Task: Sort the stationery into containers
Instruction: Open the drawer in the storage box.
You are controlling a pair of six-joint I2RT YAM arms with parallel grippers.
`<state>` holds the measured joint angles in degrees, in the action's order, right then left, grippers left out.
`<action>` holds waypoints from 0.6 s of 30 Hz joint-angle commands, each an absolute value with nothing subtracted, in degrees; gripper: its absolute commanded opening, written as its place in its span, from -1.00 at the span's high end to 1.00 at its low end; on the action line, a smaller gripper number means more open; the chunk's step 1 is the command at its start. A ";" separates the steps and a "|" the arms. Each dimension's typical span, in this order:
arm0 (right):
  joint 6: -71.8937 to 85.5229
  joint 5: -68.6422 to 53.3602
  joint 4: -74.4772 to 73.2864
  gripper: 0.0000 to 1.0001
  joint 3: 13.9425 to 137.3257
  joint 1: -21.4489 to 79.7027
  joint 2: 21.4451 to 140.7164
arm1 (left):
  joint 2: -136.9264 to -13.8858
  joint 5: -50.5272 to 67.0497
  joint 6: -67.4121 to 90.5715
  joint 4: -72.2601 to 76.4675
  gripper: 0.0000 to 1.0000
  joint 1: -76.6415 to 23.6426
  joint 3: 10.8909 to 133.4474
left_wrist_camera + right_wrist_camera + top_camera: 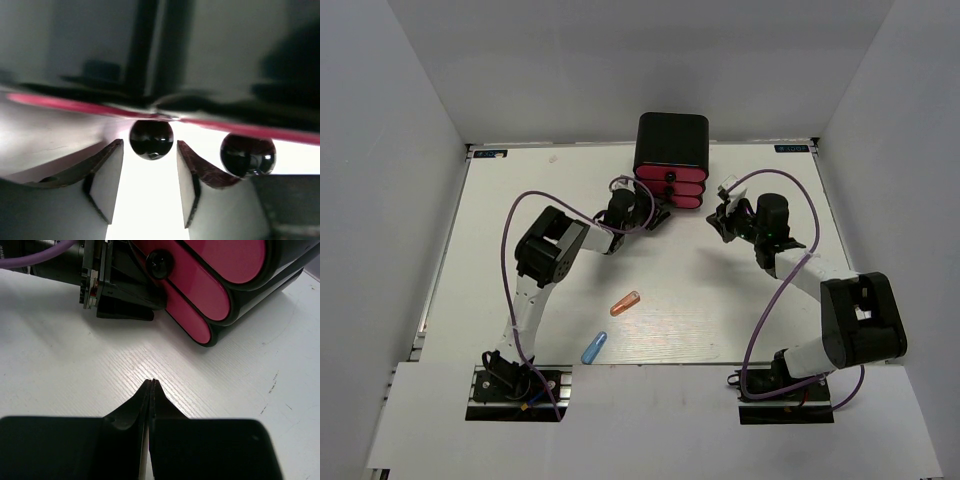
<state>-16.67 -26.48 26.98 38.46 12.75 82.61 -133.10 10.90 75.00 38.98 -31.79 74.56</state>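
The containers are three stacked pink drawers (670, 186) with black knobs, set in a glossy black cabinet (672, 142) at the back middle. My left gripper (654, 211) is at the drawer fronts and stands open. In the left wrist view its fingertips (149, 146) flank one black knob (151, 139), with a gap showing on both sides. A second knob (247, 155) is to the right. My right gripper (151, 382) is shut on nothing, low over the table right of the cabinet (260, 285). Of the stationery, an orange capsule (625, 303) and a blue capsule (594, 347) lie on the table.
The white table (500, 250) has raised grey walls on three sides. Purple cables loop over both arms. The right wrist view shows my left gripper's body (115, 290) close against the pink drawers (200, 300).
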 commanded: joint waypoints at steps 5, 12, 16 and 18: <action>-16.26 -27.86 28.65 1.00 37.71 12.30 80.77 | -129.03 4.49 75.32 39.56 -0.17 -32.17 72.60; -16.35 -27.77 28.56 1.00 37.62 12.13 80.77 | -129.02 1.06 75.32 38.32 -0.17 -32.17 72.60; -16.44 -28.04 28.30 1.00 37.53 12.13 80.59 | -129.02 -0.61 75.32 39.19 -0.15 -32.70 72.60; -16.35 -28.12 28.21 1.00 37.62 12.04 80.68 | -129.02 -1.32 75.32 39.20 -0.12 -32.70 72.60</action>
<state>-16.69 -27.20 26.94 37.69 12.38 82.41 -132.64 2.66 75.50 39.53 -32.84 73.45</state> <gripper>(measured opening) 0.009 0.561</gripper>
